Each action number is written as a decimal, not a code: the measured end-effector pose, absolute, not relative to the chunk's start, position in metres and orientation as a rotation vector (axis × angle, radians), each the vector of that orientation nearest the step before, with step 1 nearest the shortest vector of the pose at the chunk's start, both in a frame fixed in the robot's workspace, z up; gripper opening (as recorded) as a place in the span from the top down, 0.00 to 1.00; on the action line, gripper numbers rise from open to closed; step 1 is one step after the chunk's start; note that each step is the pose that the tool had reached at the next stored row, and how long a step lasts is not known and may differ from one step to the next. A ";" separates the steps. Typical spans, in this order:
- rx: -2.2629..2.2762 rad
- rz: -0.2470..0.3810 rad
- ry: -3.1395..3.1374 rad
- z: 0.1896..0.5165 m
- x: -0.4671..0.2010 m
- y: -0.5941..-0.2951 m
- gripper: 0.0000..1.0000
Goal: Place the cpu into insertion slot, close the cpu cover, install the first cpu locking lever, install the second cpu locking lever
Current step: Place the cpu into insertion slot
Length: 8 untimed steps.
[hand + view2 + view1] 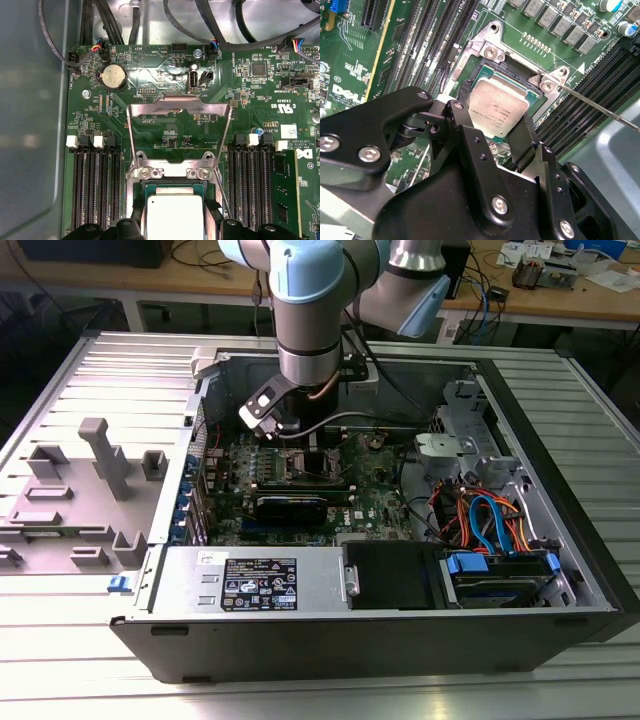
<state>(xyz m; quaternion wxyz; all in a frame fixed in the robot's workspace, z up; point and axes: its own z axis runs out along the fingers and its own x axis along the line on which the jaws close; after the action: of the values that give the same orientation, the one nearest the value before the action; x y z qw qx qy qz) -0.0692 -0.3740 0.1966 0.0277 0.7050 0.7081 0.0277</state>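
The cpu (pixel 499 107), a small silver-grey square chip, sits between my gripper's (pixel 495 114) black fingers (pixel 464 100), directly over the insertion slot (pixel 492 50) on the green board. Whether it rests in the slot or hovers just above, I cannot tell. In the first wrist view the cpu (pixel 175 215) lies low in the insertion slot (pixel 145 173), with the gripper (pixel 175 222) shut on its two sides. The cpu cover (pixel 180 100) is swung open, away from the slot. A thin wire locking lever (pixel 600 107) stands raised beside the slot. In the exterior view the gripper (pixel 300 440) hangs inside the open computer case.
Black memory slots (pixel 95 190) flank the socket on both sides. A long black card (pixel 290 505) lies close by. The power supply (pixel 250 585) and a bundle of cables (pixel 480 520) sit inside the case. A grey fixture (pixel 90 490) stands on the exterior view's left.
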 end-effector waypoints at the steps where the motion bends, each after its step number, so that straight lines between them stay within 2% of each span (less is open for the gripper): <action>1: 2.177 0.085 2.186 0.196 -0.069 -0.374 0.46; 8: 2.177 0.085 2.186 0.196 -0.069 -0.374 0.46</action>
<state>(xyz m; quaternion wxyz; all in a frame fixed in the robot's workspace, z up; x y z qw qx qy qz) -0.0692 -0.3740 0.1963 0.0274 0.7051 0.7081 0.0275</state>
